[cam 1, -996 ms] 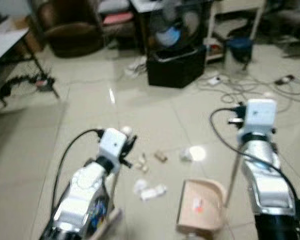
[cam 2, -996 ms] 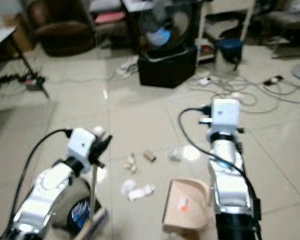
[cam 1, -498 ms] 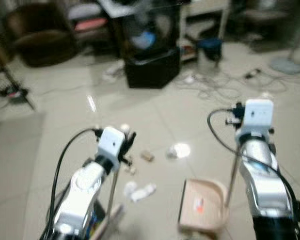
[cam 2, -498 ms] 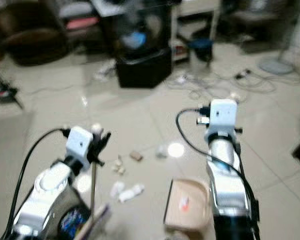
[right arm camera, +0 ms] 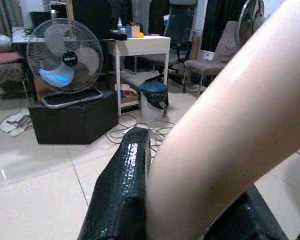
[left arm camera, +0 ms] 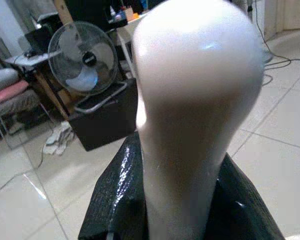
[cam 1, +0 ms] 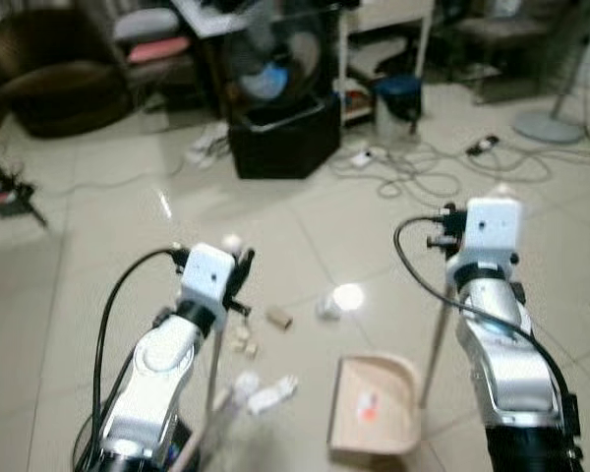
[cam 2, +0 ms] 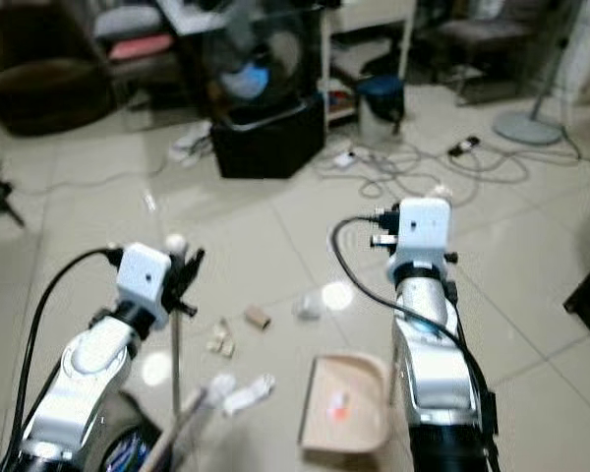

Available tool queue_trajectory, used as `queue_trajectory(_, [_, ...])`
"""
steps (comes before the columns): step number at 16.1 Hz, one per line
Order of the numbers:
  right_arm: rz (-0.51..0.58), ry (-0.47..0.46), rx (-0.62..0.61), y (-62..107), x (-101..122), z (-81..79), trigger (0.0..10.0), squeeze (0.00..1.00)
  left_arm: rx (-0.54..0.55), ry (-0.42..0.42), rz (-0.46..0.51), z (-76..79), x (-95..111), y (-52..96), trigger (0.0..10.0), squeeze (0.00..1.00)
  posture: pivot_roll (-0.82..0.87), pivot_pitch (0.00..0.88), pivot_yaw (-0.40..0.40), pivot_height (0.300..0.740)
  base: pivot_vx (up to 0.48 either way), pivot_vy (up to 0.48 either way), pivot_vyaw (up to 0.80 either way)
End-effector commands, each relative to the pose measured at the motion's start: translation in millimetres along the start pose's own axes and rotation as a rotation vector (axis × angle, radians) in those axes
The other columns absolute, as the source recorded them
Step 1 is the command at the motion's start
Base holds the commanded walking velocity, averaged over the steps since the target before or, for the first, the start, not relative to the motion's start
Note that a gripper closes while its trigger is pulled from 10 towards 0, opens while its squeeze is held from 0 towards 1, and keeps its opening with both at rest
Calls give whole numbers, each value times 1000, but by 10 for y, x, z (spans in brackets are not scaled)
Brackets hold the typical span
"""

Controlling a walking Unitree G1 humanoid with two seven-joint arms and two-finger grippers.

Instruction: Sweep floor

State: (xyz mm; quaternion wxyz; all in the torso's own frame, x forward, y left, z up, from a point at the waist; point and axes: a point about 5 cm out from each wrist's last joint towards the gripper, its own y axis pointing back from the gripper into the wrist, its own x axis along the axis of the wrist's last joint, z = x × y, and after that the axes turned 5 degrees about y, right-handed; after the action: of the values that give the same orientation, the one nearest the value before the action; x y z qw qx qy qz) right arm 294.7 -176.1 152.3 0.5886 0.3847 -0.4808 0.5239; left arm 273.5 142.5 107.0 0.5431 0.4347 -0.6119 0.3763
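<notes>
My left gripper (cam 1: 239, 273) is shut on the broom's thin pole (cam 1: 216, 359). The pole's white knob (left arm camera: 195, 95) stands up between the black fingers (left arm camera: 115, 200). The broom head (cam 1: 211, 442) rests on the tiles beside crumpled white paper (cam 1: 270, 393). More litter lies ahead: small brown scraps (cam 1: 277, 317), (cam 1: 242, 340) and a pale wad (cam 1: 327, 306). My right gripper (cam 1: 452, 230) is shut on the upright pole (cam 1: 435, 339) of the beige dustpan (cam 1: 374, 405). That peach handle (right arm camera: 230, 125) crosses the right wrist view. The pan sits flat with an orange-marked bit inside.
A fan on a black box (cam 1: 280, 138) stands ahead. Loose cables (cam 1: 428, 172) and a blue bin (cam 1: 398, 96) lie right of it. A floor-fan base (cam 1: 551, 123) is at far right and a dark armchair (cam 1: 49, 84) at far left. Open tile surrounds the litter.
The whole picture has shifted as the camera turned. Both grippers keep their hold on broom and dustpan. The litter and pan stay in much the same places relative to my arms.
</notes>
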Motion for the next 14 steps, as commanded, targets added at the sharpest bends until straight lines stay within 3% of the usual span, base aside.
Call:
queue_trajectory(1, [38, 17, 7, -30, 64, 8, 10000, 0, 2, -28, 57, -5, 119, -33, 10000, 0, -100, 0, 88, 740, 431, 0, 0])
queue_trajectory(10, [45, 7, 66, -15, 43, -67, 10000, 0, 6, -25, 62, 13, 112, -30, 10000, 0, -101, 0, 83, 740, 423, 0, 0])
queue_trajectory(12, [39, 22, 97, -17, 19, -109, 10000, 0, 40, -19, 65, -25, 108, -37, 10000, 0, -96, 0, 82, 740, 0, 0, 0])
queue_trajectory(14, [35, 30, 105, -42, -22, -124, 10000, 0, 82, -89, 27, -93, 56, -73, 10000, 0, -88, 0, 83, 740, 0, 0, 0])
